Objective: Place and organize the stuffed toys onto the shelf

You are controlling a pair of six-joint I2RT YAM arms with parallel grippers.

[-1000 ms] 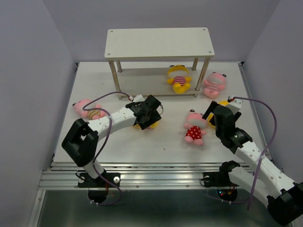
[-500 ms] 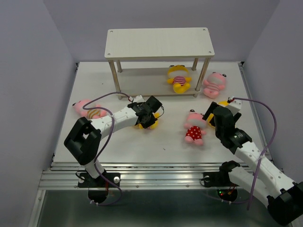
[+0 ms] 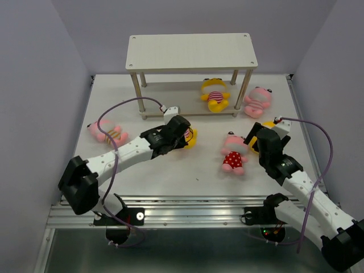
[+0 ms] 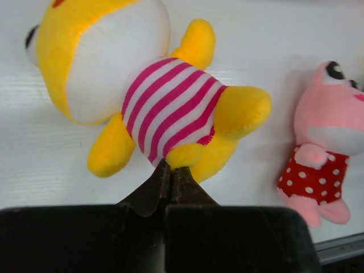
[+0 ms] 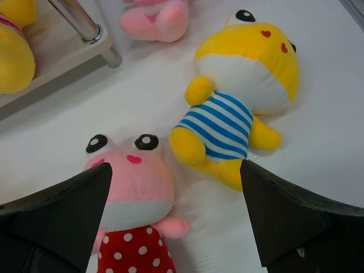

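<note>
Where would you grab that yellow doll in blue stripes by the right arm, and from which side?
Probably the striped middle of the blue-striped yellow toy, from above. It lies flat on its back, and its body is narrower than the round head, so the open right gripper should span it.

Blue-striped yellow toy [image 3: 268,123] mostly hidden behind right arm [image 3: 287,168] (top view); polka-dot toy [image 5: 133,187] cut off below.

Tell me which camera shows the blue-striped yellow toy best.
Right wrist: the blue-striped yellow toy lies close and almost whole, with its face and stripes clear. Top external shows only yellow slivers beside the right arm, which covers it. Left wrist shows other toys instead.
</note>
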